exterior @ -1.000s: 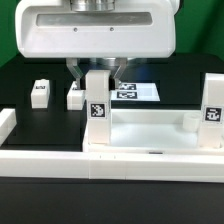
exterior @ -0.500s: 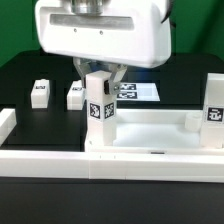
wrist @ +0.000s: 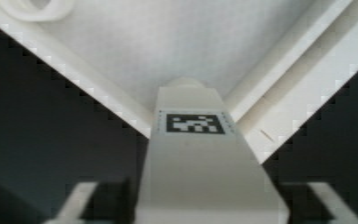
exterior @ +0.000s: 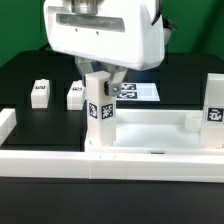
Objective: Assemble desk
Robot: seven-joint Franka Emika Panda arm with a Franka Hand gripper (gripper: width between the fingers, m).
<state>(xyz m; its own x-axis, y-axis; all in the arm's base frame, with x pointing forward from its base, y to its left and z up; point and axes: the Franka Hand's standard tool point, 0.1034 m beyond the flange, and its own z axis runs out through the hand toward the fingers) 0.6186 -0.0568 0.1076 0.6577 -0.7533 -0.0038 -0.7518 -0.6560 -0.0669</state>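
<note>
The gripper (exterior: 101, 78) hangs at 12 o'clock in the exterior view. Its 2 fingers (exterior: 117, 76) are closed on either side of the top of an upright leg (exterior: 100, 110). The wrist view shows this leg between the fingers, and the jaws pinch it.

The upright leg stands at a corner of the tabletop (exterior: 150, 143), just toward 9 o'clock from the middle of the exterior view. The tabletop lies from the middle out to 3 o'clock with its raised rim upward. A second leg (exterior: 213, 105) stands upright at its 3 o'clock end.

2 loose legs (exterior: 40, 93) (exterior: 76, 96) sit on the black table (exterior: 30, 70) between 9 and 10 o'clock, near each other but not touching.

Each leg carries a square black-and-white tag (exterior: 99, 112). In the wrist view the upright leg's tag (wrist: 197, 124) shows a blocky pattern inside a black border. It is a code of squares, too coarse to read as letters or digits.

The marker board (exterior: 140, 91) lies flat on the table behind the gripper, toward 1 o'clock. It shows 2 or more printed tags and is partly hidden by a finger.

A low white border rail (exterior: 40, 163) runs along the near side toward 7 o'clock.
</note>
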